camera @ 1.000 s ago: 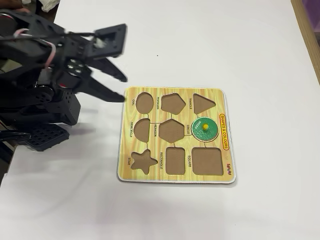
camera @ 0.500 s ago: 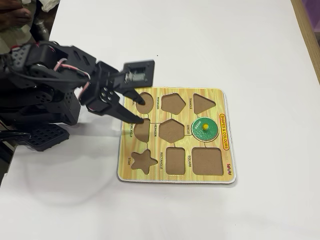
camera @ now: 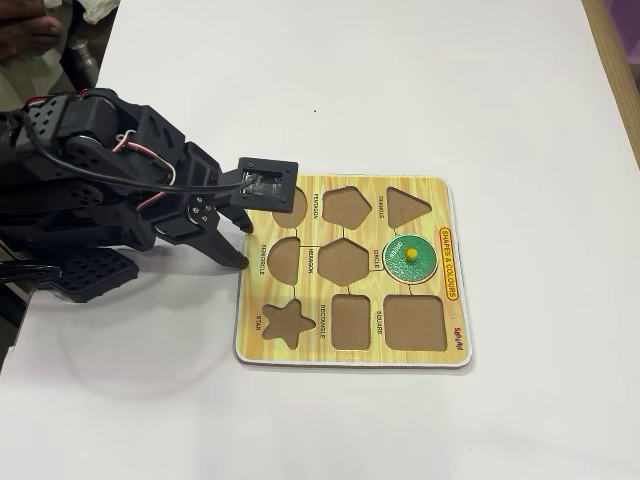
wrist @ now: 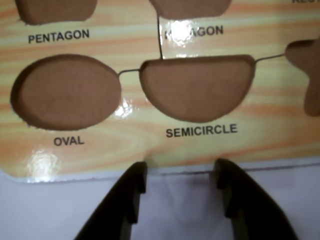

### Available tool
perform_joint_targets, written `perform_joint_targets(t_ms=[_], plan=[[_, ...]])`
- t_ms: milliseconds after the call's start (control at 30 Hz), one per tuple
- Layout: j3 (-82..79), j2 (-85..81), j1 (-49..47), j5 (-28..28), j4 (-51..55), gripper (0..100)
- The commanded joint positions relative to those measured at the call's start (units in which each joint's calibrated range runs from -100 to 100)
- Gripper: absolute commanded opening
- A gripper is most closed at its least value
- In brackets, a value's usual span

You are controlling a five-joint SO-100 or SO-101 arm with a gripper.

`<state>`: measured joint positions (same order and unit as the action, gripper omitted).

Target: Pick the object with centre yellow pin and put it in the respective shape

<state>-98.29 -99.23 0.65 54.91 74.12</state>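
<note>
A green round piece with a yellow centre pin (camera: 410, 258) lies in the circle recess of the wooden shape board (camera: 455, 340), right of its middle. It does not show in the wrist view. My black gripper (camera: 244, 246) is open and empty at the board's left edge, beside the oval recess (camera: 291, 206) and the semicircle recess (camera: 284, 260). In the wrist view the open gripper (wrist: 181, 175) hangs over the white table just off the board's edge (wrist: 150, 152), facing the empty semicircle recess (wrist: 197, 87) and oval recess (wrist: 67, 92).
The board's other recesses are empty: pentagon (camera: 346, 206), triangle (camera: 407, 205), hexagon (camera: 343, 260), star (camera: 285, 322), rectangle (camera: 351, 322) and square (camera: 414, 321). The white table (camera: 400, 90) surrounds the board. The arm's body (camera: 80, 200) fills the left side.
</note>
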Motion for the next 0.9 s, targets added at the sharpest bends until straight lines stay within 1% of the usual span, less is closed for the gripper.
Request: perform_joint_targets(t_ms=[0, 867], plan=[[-0.45, 0.65, 0.71, 0.0, 1.33, 16], [-0.45, 0.65, 0.52, -0.47, 1.42, 16]])
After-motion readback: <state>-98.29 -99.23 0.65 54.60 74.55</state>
